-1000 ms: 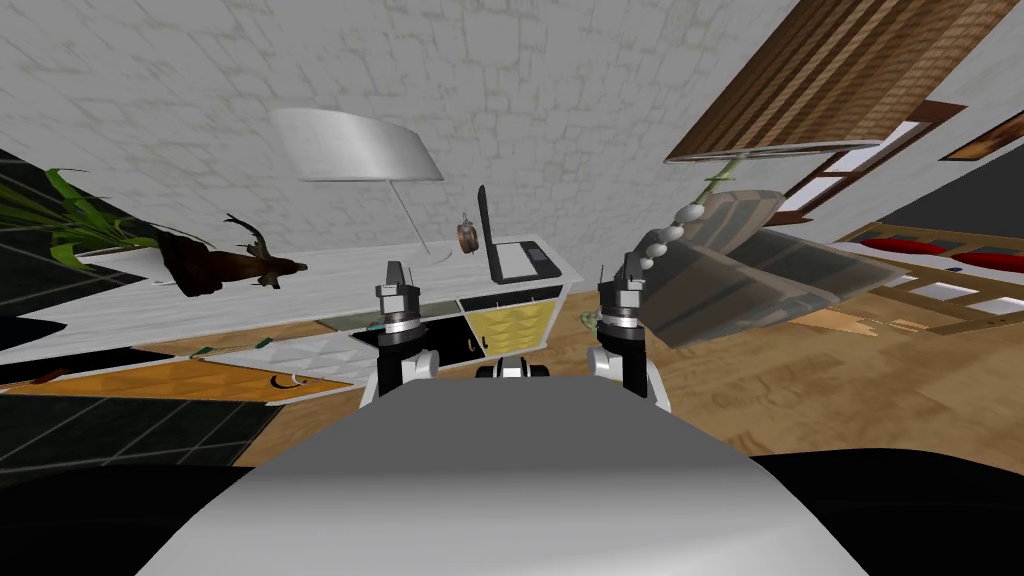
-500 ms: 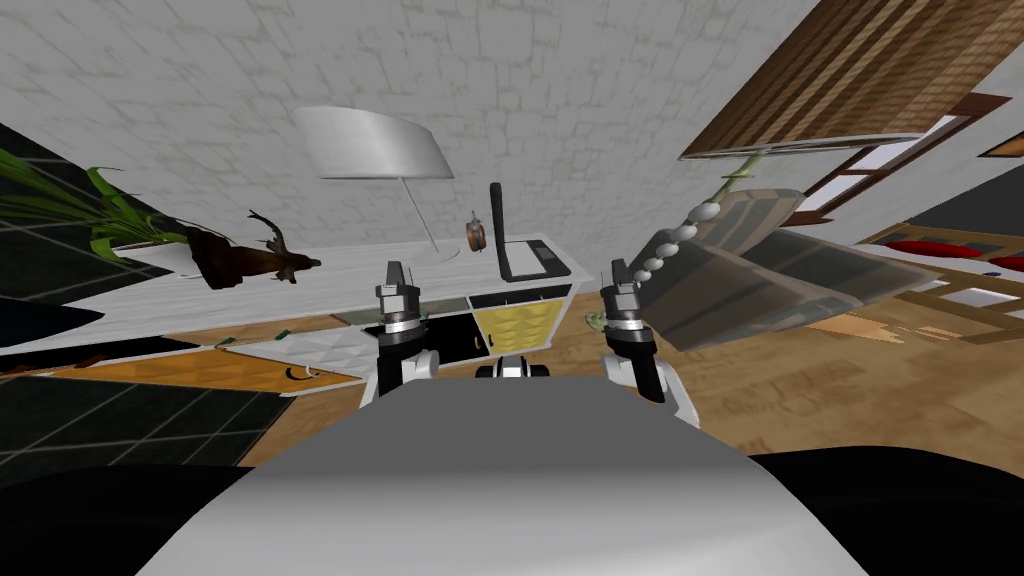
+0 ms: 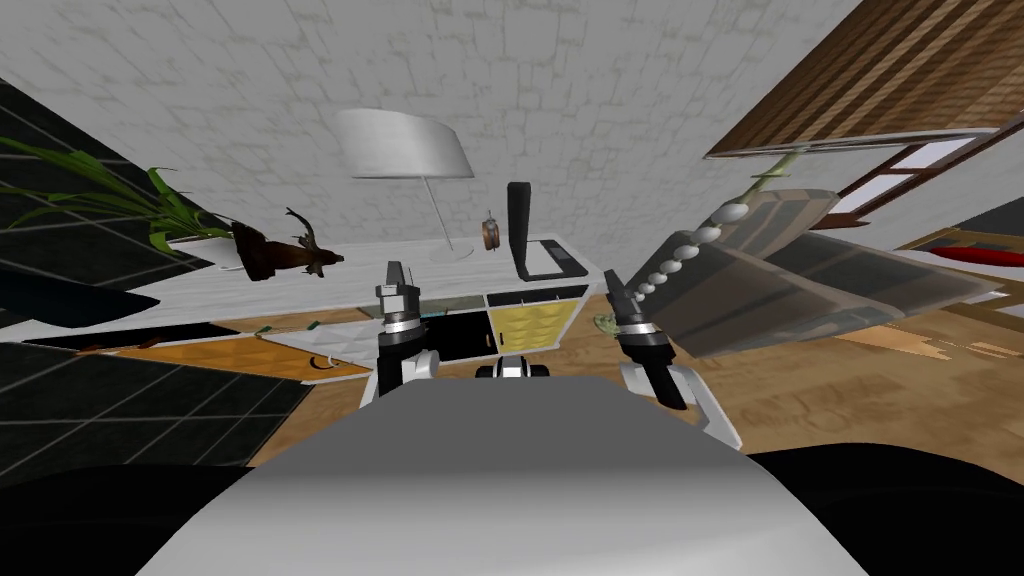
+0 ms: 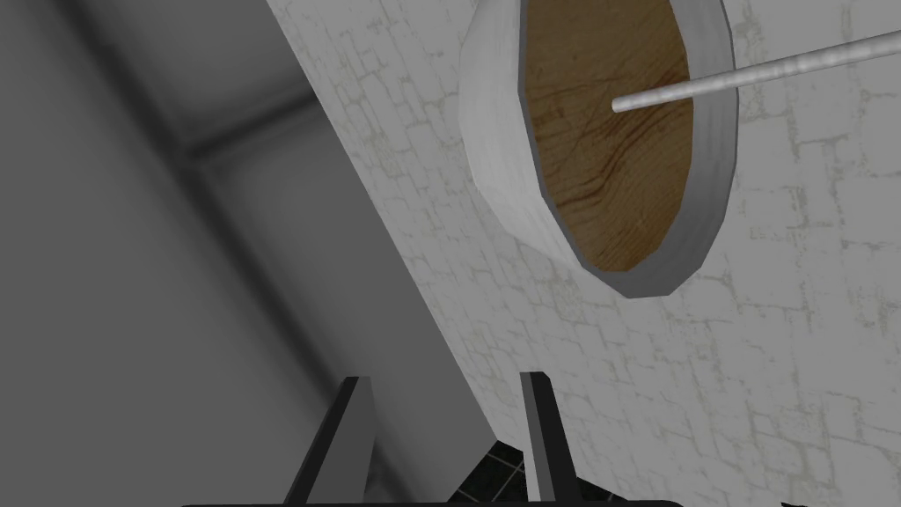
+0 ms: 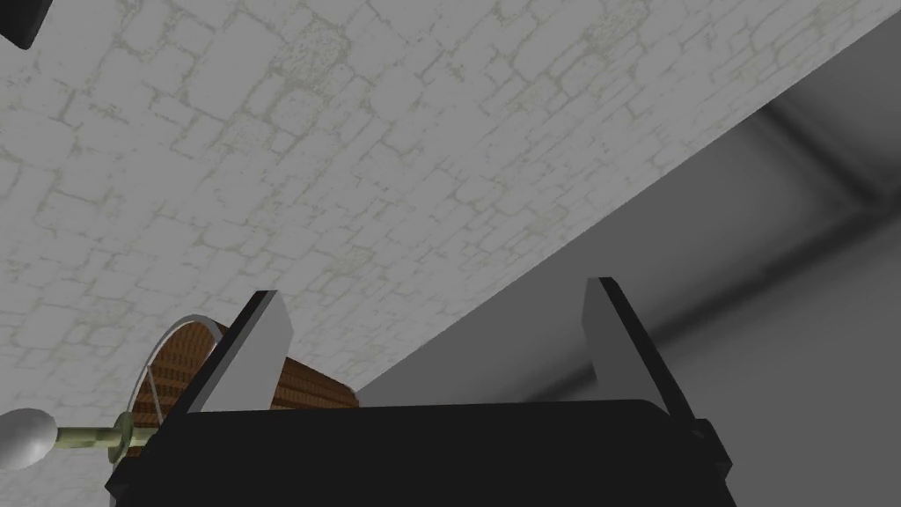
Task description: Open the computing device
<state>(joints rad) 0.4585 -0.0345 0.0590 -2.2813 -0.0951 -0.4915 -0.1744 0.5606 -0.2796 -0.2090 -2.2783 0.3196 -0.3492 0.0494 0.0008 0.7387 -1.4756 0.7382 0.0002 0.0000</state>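
Head view: laptop (image 3: 519, 226), lid upright, at the desk's (image 3: 350, 272) right end, next to a clock (image 3: 490, 232) and a lamp (image 3: 405, 145). Left gripper (image 3: 396, 270) and right gripper (image 3: 612, 282) are raised short of the desk's front edge. Both pairs of fingers are spread, holding nothing.

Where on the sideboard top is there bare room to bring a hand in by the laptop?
Bare sideboard top lies between the dark sculpture and the lamp base. Crowded at the right end: lamp base, small round ornament and laptop stand close together.
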